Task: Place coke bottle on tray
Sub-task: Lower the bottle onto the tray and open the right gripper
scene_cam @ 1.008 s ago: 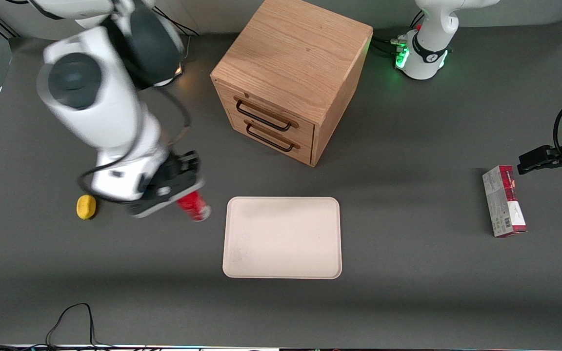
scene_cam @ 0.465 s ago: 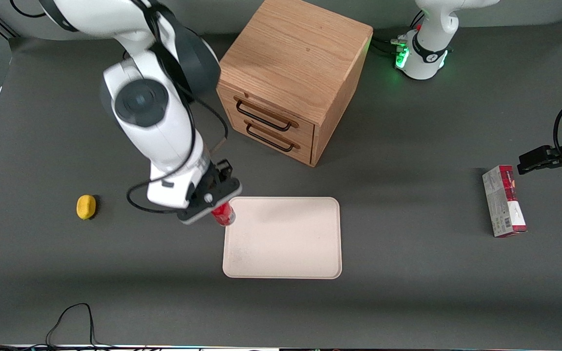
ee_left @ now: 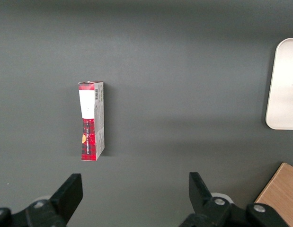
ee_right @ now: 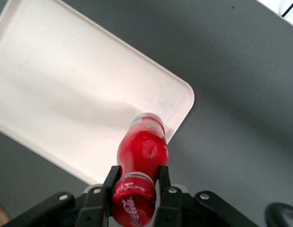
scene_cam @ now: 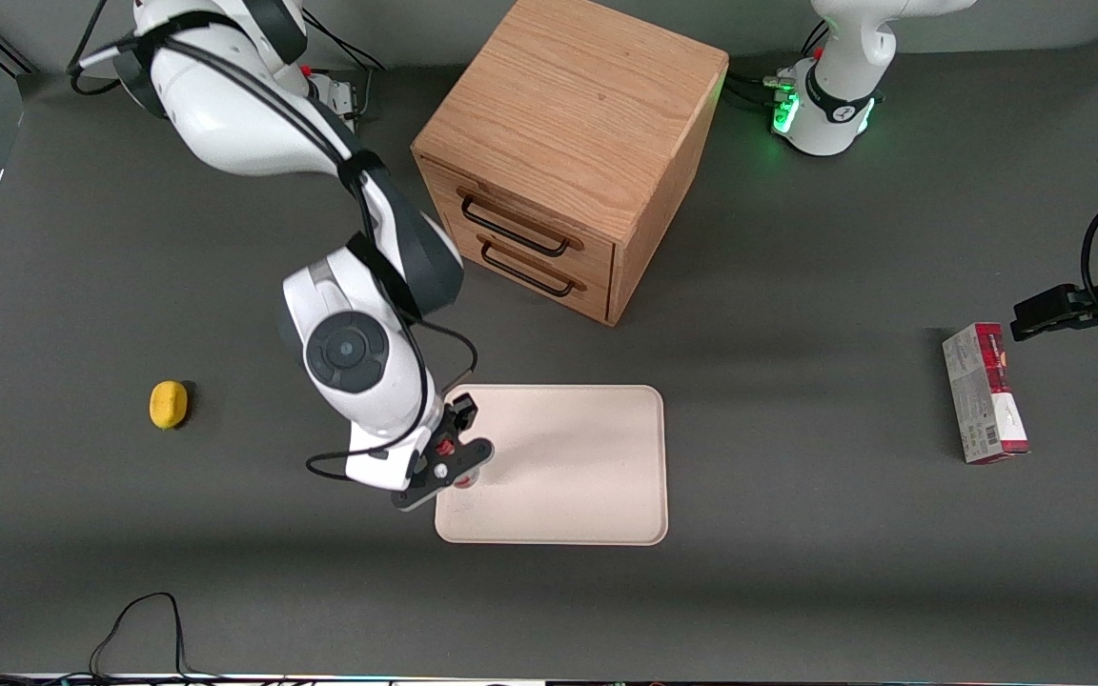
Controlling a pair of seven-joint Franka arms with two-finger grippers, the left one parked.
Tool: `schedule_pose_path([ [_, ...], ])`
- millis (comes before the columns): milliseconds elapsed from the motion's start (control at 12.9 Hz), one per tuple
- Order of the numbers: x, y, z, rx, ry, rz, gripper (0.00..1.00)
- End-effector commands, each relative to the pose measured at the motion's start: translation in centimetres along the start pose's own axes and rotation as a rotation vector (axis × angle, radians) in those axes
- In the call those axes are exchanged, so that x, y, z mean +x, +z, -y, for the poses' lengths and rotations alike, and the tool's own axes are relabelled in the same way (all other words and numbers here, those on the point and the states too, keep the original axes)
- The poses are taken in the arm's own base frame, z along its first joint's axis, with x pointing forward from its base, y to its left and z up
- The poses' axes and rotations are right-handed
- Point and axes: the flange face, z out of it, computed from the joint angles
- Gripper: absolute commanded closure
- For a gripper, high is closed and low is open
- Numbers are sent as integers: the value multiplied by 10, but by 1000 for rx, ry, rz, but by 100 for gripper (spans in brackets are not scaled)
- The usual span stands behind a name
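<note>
My right gripper (scene_cam: 454, 469) is shut on the coke bottle (ee_right: 141, 158), a small red bottle with a red cap and clear base, gripped at the neck between both fingers (ee_right: 111, 178). In the front view only a bit of the bottle (scene_cam: 462, 479) shows under the gripper, over the tray's corner nearest the front camera on the working arm's side. The tray (scene_cam: 568, 467) is cream-white with a low rim and lies in front of the cabinet; it also shows in the right wrist view (ee_right: 66, 90). The bottle's base hangs over the tray's corner; whether it touches is unclear.
A wooden two-drawer cabinet (scene_cam: 568, 143) stands farther from the front camera than the tray. A yellow lemon-like object (scene_cam: 168, 404) lies toward the working arm's end. A red-and-grey carton (scene_cam: 984, 393) lies toward the parked arm's end, also in the left wrist view (ee_left: 91, 120).
My gripper has carried the bottle from beside the yellow object toward the tray, then nearer the front camera and lower, over the tray's near corner. The bottle has turned more upright.
</note>
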Motion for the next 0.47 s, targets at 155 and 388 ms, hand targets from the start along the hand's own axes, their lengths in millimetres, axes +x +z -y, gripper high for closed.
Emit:
schedule_pose_path([
  [155,9,31,2,-10,-11,-21,100],
  [388,10,40,1,-9,-5,-17,80],
])
